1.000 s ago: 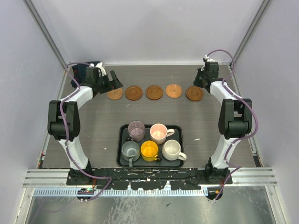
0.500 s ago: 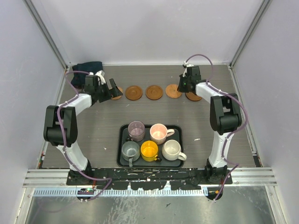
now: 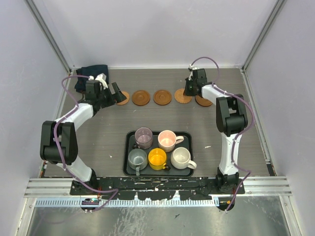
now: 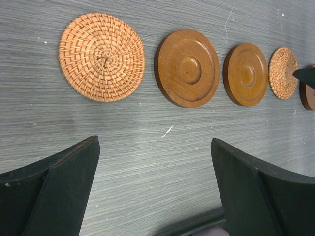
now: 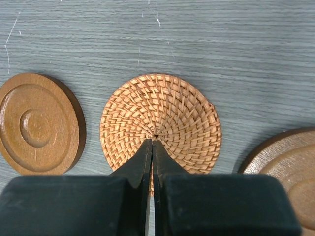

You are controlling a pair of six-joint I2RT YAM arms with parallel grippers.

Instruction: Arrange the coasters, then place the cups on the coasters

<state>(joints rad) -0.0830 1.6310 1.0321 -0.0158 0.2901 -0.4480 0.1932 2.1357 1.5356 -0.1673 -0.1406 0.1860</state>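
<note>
Nearest me, a metal rail (image 3: 49, 186) carries both arm bases along the near edge of the grey wood-grain table (image 3: 98, 137). Just beyond, a black tray (image 3: 127, 152) holds all five cups (image 3: 181, 157): grey-green, yellow and cream-white in front, purple and pink behind. Well past the tray, close to the far edge, the coasters (image 3: 162, 97) lie in a row, none touching. The left gripper (image 4: 153, 142) hangs with jaws spread wide over bare table, just nearside of the left woven coaster (image 4: 101, 56). The right gripper (image 5: 151, 146) has its fingers pressed together, their tips over the centre of the right woven coaster (image 5: 162, 123); I cannot tell whether they touch it. A dark blue cloth (image 3: 91, 73) sits in the far left corner, and pale walls (image 3: 157, 34) close in around the table.
</note>
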